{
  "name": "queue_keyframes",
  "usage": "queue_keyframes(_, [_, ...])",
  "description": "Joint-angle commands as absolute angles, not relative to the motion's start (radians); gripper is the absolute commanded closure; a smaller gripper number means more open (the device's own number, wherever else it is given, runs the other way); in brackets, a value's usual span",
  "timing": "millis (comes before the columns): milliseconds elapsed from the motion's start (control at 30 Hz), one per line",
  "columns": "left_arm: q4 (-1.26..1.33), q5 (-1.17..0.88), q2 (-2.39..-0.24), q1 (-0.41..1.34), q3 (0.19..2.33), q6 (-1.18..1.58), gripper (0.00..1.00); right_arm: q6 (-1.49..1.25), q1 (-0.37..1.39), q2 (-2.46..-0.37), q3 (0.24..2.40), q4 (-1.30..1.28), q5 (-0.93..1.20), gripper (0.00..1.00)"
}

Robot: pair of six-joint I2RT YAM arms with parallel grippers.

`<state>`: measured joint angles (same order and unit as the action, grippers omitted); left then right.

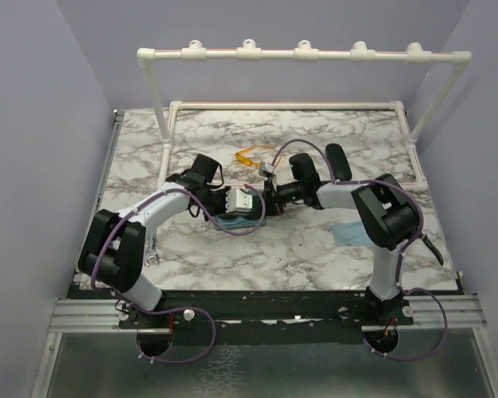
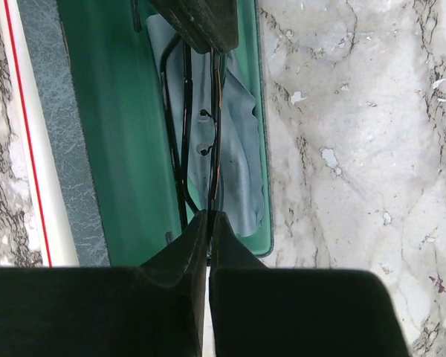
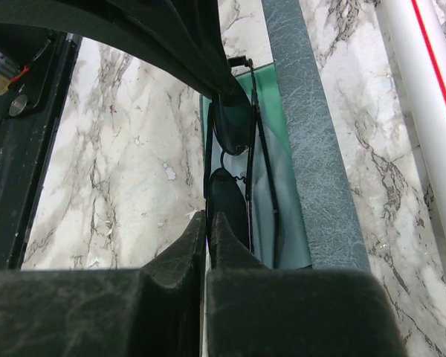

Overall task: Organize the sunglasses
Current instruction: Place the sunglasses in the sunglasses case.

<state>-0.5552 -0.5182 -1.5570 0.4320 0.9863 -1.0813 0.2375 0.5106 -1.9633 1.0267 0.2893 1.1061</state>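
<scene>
The dark wire sunglasses [image 2: 201, 134] lie lengthwise inside the open grey-blue case [image 2: 70, 186], long axis running hand to hand: left hand [image 2: 209, 219] and right hand [image 3: 207, 219] each pinched shut on one end.

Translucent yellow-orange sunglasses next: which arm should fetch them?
Probably right: the right gripper sits nearer the translucent yellow-orange sunglasses. It and the left gripper both pinch the dark wire-frame sunglasses in the grey-blue case.

The dark wire-framed pair [image 3: 233, 175], thin-rimmed with dark lenses, lay lengthwise inside the open grey-blue case [image 3: 301, 126], against its green lining. The translucent yellow-orange pair [image 1: 253, 156] lay outside, beyond the case's far side.
</scene>
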Motion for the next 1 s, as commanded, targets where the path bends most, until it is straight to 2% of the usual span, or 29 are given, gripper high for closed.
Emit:
queue_keyframes(0, [-0.642, -0.554, -1.562, 0.433, 1.025, -1.087, 1.00, 0.261, 0.505, -1.974, 1.058, 0.226, 1.086, 0.99])
queue_keyframes(433, [-0.774, -0.599, -1.546, 0.441, 1.120, -0.971, 1.00, 0.264, 0.506, -1.889, 1.065, 0.150, 1.075, 0.99])
queue_keyframes(633, [-0.741, -0.649, -1.546, 0.445, 1.073, -0.902, 1.00, 0.253, 0.514, -1.900, 1.037, 0.151, 1.070, 0.99])
queue_keyframes(967, [-0.673, -0.612, -1.599, 0.445, 1.070, -0.889, 1.00, 0.239, 0.516, -1.946, 1.070, 0.160, 1.068, 0.99])
